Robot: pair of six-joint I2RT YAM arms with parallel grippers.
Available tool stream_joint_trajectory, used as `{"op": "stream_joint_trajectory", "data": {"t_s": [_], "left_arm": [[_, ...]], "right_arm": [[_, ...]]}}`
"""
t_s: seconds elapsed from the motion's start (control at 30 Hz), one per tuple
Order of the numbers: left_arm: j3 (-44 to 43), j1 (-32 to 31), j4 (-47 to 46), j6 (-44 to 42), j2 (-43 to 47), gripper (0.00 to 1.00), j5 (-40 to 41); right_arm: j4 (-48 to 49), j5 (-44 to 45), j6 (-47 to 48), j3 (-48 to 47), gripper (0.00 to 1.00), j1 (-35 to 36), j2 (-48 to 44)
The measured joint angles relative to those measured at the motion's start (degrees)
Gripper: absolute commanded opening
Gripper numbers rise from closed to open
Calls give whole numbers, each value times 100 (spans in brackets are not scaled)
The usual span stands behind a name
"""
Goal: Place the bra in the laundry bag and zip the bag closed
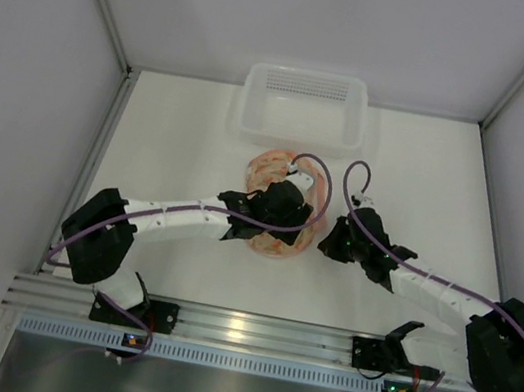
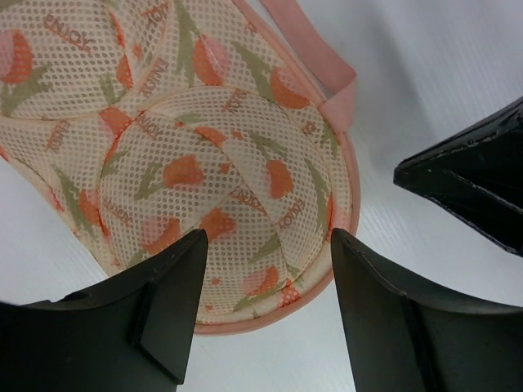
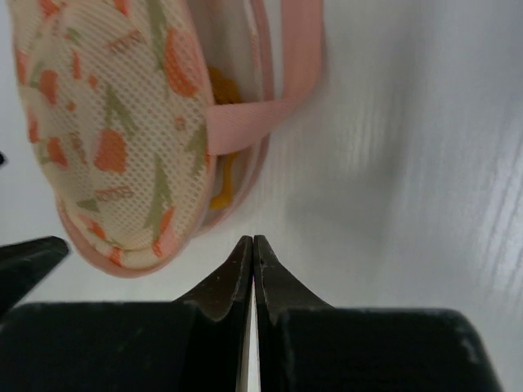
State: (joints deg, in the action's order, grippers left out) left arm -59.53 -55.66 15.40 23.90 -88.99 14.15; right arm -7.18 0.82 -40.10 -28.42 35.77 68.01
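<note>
Black fingers of the left gripper [image 2: 268, 245] filled the bottom of the left wrist view, standing wide apart and straddling one domed cup of the laundry bag [image 2: 204, 147]; nothing was held between them, and whether they pressed on the mesh or only hovered over it could not be told. From above, that gripper sat over the middle of the bag, which lay on the white table [image 1: 426, 184] just in front of the white slotted basket [image 1: 303, 107]. Printed among the orange tulips and green stems on the bag's mesh were small slanted words that looked like "ENJOY" and "HOME", repeated across both cups; no other label could be read. Inside the bag, the bra [image 3: 217, 86] showed as a strip of mustard yellow through a gap along the bag's right edge, under the coral loop handle [image 3: 270, 114]. So the first part of the task seemed done, with the bra tucked in, but that open seam suggested the zip had not been run all the way round; the zip pull itself was not visible. Just beside the bag's right edge, the right gripper [image 3: 253, 242] had its fingers pressed tightly together on nothing, tips close to the gaping rim.
</note>
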Motion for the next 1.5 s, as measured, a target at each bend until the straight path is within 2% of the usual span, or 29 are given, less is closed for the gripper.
{"op": "stream_joint_trajectory", "data": {"t_s": [0.17, 0.3, 0.57, 0.87, 1.03, 1.23, 1.5], "left_arm": [[-28, -133, 4, -90, -131, 67, 13], [-28, -249, 4, -63, -142, 67, 7], [151, -365, 7, 131, -98, 68, 116], [269, -262, 306, 925, 66, 72, 1434], [284, 264, 345, 1045, 111, 72, 1604], [94, 1187, 214, 643, 107, 72, 1508], [33, 1624, -863, 37, -529, 67, 935]], "right_arm": [[1084, -181, -275, 63, 0, 0, 111], [1504, -164, -372, 76, 0, 0, 251], [1349, -31, -417, 63, 0, 0, 575], [1294, 225, -243, -221, 0, 0, 798], [1307, 240, -17, -750, 0, 0, 1333], [1370, 256, 275, -1550, 0, 0, 2041], [1447, 81, 588, -2057, 0, 0, 2846]]}}
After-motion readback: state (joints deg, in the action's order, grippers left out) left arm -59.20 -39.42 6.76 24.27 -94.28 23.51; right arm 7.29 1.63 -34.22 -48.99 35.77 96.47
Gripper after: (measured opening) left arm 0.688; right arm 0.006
